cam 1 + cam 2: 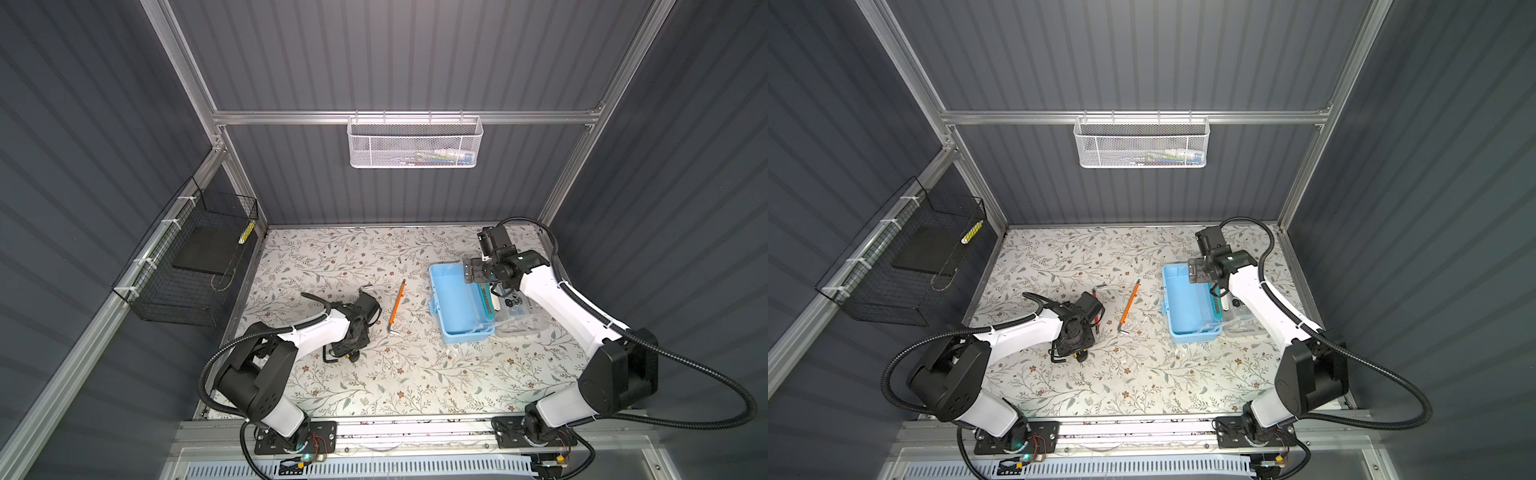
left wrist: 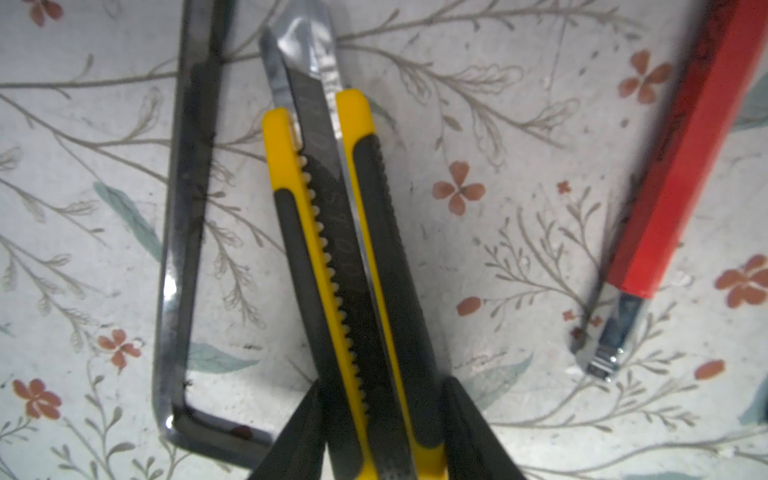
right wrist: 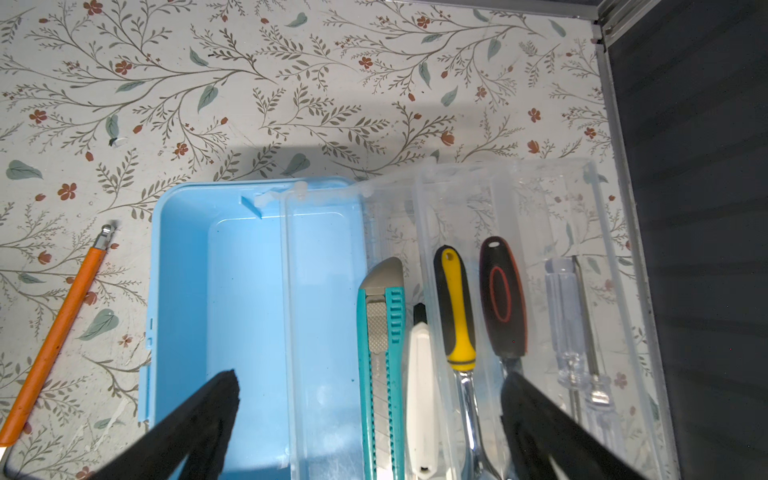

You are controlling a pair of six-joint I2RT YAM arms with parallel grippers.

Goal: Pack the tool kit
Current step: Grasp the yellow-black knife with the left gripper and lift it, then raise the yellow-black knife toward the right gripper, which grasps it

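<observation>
Light blue box (image 1: 457, 303) sat open on the right side of the floral table (image 1: 415, 382), its blue tub bare inside. The clear lid (image 3: 519, 199) was laid open beside it. Already in the clear part were the teal utility knife (image 3: 380, 353), the yellow-handled screwdriver (image 3: 457, 307), the red-and-black screwdriver (image 3: 503, 299) and the clear-handled screwdriver (image 3: 567, 324).

Step in hand looked like pickup of the next loose tool, the yellow utility knife (image 2: 332, 249). It lay flat on the table, well apart from the box, left of centre. The left gripper (image 2: 382, 386) was down over its handle end, one finger close on each side. Contact looked near or made, but whether it truly pinched could not be told.

The black hex key (image 2: 183, 208) lay just beside the knife, and the red-handled key (image 2: 681, 166) a bit further off. The orange-handled key (image 1: 397, 305) lay between the left arm and the box.

The right gripper (image 3: 370, 382) hung over the box with its jaws spread wide, holding nothing.

Next move probably needs a firm squeeze on the knife alone, without snagging the hex key. Then a straight lift and a carry across to the box, keeping clear of the right arm.
</observation>
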